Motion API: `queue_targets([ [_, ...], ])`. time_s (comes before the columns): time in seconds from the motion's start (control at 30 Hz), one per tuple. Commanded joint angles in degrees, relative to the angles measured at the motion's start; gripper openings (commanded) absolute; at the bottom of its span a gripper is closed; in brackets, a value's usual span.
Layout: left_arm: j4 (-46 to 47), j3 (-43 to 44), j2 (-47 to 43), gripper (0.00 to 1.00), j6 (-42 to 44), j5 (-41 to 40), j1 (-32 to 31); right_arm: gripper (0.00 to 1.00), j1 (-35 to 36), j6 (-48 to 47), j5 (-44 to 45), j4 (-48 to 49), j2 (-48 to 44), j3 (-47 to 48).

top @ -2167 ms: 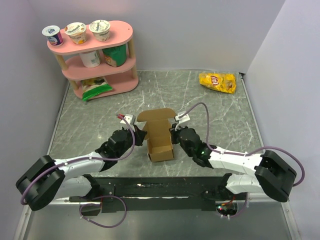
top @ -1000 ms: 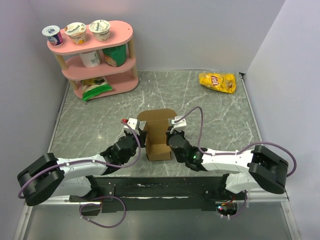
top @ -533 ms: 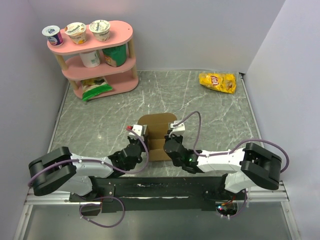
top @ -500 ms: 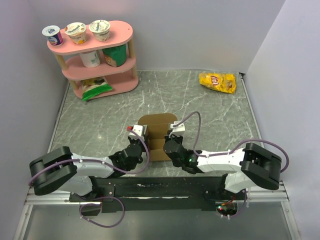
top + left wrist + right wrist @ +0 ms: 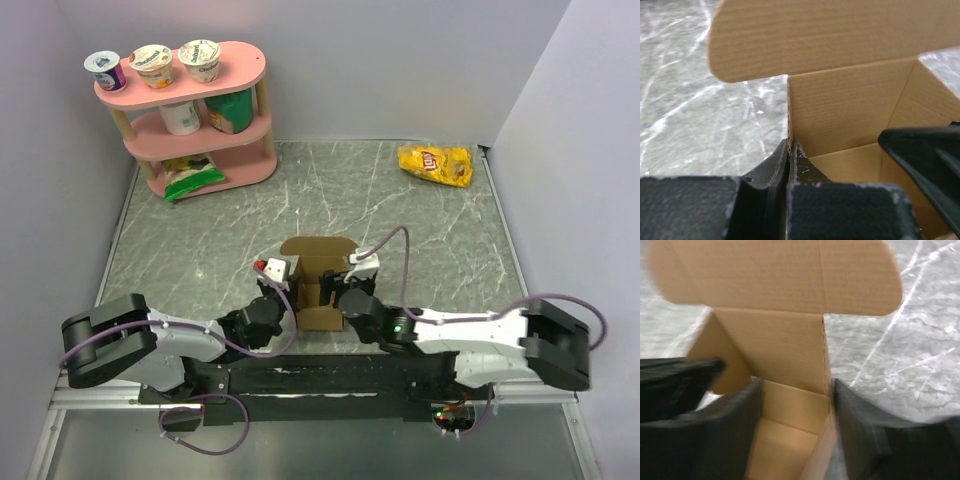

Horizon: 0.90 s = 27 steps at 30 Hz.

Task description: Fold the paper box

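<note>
Newly parted, right gripper (image 5: 795, 390) straddles the paper box (image 5: 318, 290) at its right wall, gripping nothing; left gripper (image 5: 789, 150) pinches the left wall tight. Box sits at near table (image 5: 200, 250) edge, lid flap (image 5: 318, 247) upright. Risk: one-sided hold lets the box twist.

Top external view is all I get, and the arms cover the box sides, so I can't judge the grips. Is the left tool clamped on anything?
Observer: Yes. The left tool is shut on the left wall of the paper box, one finger inside, one outside.
Operator: And the right tool?
Observer: The right tool is open, fingers apart, one on each side of the right wall.
Operator: Anything inside?
Observer: No; what shows of the inside is bare cardboard.
</note>
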Motion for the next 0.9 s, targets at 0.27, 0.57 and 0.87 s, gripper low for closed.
queue_targets([
  [0.27,12.62,-3.06,-2.17,0.06,10.63,4.26,-3.92,1.00,2.45,-13.74,-6.44,-7.31,-29.43,-3.26],
  [0.57,12.10,-2.18,-2.35,0.06,14.33,8.65,-4.62,1.00,-18.81,-33.35,-46.69,-26.89,-28.93,14.21],
  [0.87,11.13,-1.74,-1.82,0.05,13.89,13.40,-4.62,1.00,-29.80,-49.79,-76.33,-33.22,-14.08,24.32],
])
